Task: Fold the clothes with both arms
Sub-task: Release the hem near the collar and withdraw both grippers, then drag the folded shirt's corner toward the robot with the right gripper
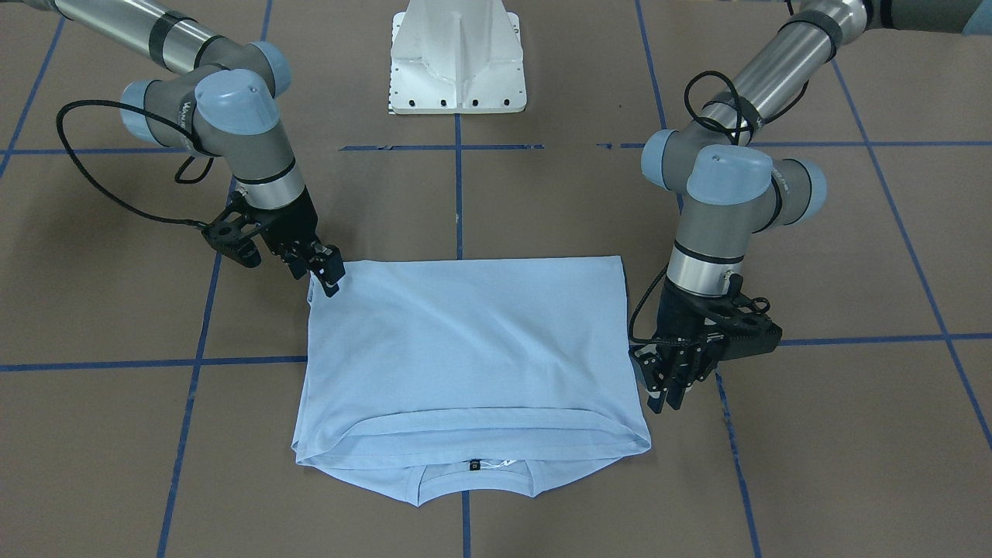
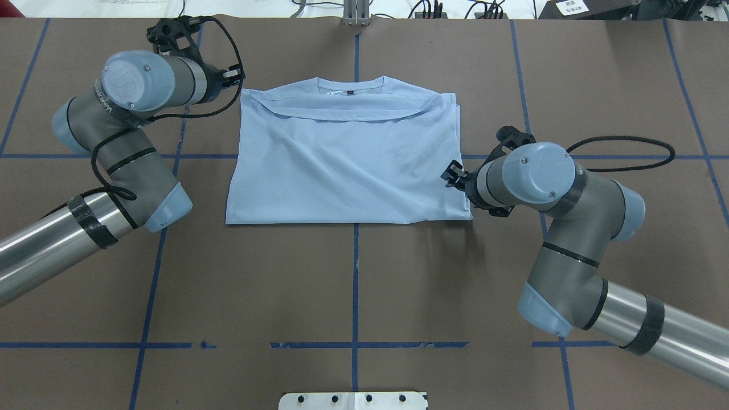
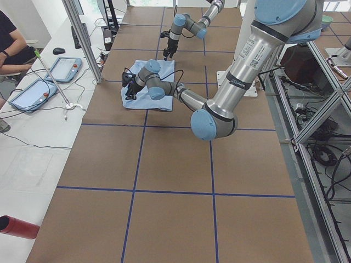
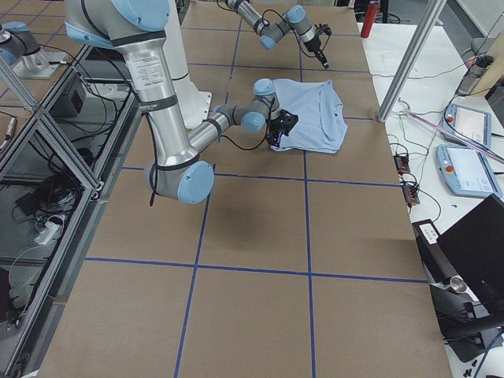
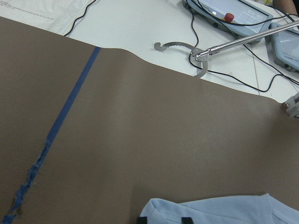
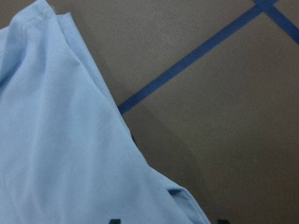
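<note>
**A:** Overhead exterior first. How far along?

**B:** Well past halfway, judging by the lie. On the brown table, centred and toward the far side: the light blue T-shirt, folded into a rough rectangle. Hem doubled up to just short of the collar at the far edge, no sleeves sticking out. Probably one crosswise fold left, perhaps some smoothing of the creases.

**A:** And the arms?

**B:** Left arm bent round to the shirt's far left corner. Left gripper narrowly parted, with the cloth corner below the tips and not clamped as far as can be seen. Right arm at the right edge, toward the near corner. Right gripper spread wider, astride the shirt's edge, holding nothing.

**A:** Anything else about?

**B:** White pedestal on the near side, well apart from the cloth. Blue tape lines across the table. Beyond the far edge, a seated person, teach pendants, and a red cylinder at the far left.

**A:** In the way?

**B:** Little, by the look of it. Only the black cable looping beside each wrist. Smallest of all, the dark neck label, showing inside the collar.
</note>
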`<action>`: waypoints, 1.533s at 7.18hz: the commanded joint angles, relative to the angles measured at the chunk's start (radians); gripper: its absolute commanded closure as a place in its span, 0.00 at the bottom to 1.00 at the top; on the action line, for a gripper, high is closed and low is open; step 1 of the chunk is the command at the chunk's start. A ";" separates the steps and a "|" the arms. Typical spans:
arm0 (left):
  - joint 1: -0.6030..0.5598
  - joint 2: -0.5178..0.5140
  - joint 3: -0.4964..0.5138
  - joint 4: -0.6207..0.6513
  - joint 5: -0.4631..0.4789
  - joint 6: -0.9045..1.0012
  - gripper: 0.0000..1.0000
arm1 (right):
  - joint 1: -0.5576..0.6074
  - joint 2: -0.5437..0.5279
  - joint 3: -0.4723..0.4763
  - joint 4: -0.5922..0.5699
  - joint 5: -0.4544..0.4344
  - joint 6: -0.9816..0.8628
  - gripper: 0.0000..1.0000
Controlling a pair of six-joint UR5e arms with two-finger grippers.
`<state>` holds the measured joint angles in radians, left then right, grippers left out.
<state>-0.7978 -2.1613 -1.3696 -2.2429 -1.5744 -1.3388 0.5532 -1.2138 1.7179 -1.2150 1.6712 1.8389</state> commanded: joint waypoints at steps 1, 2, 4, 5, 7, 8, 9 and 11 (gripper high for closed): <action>0.002 -0.003 0.000 0.003 0.002 -0.005 0.64 | -0.027 -0.039 0.021 0.000 -0.031 0.043 0.25; 0.002 -0.002 -0.002 0.003 0.002 -0.005 0.64 | -0.035 -0.041 0.022 0.000 -0.033 0.049 0.26; 0.002 -0.003 -0.002 0.003 0.002 -0.005 0.64 | -0.045 -0.039 0.023 0.002 -0.031 0.100 0.55; 0.002 -0.002 -0.002 0.003 0.002 -0.005 0.65 | -0.048 -0.041 0.038 0.000 -0.031 0.105 0.66; 0.002 -0.002 -0.002 0.003 0.002 -0.005 0.65 | -0.050 -0.041 0.046 0.000 -0.024 0.108 1.00; 0.002 -0.003 -0.002 0.003 0.002 -0.005 0.65 | -0.055 -0.043 0.049 0.000 -0.024 0.108 1.00; 0.002 -0.006 -0.012 0.005 0.001 -0.006 0.65 | -0.074 -0.093 0.137 -0.007 -0.013 0.114 1.00; 0.000 0.000 -0.048 0.008 -0.004 -0.005 0.65 | -0.136 -0.203 0.315 -0.011 0.033 0.211 1.00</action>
<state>-0.7963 -2.1631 -1.4026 -2.2363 -1.5754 -1.3448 0.4525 -1.3599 1.9319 -1.2225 1.6772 1.9910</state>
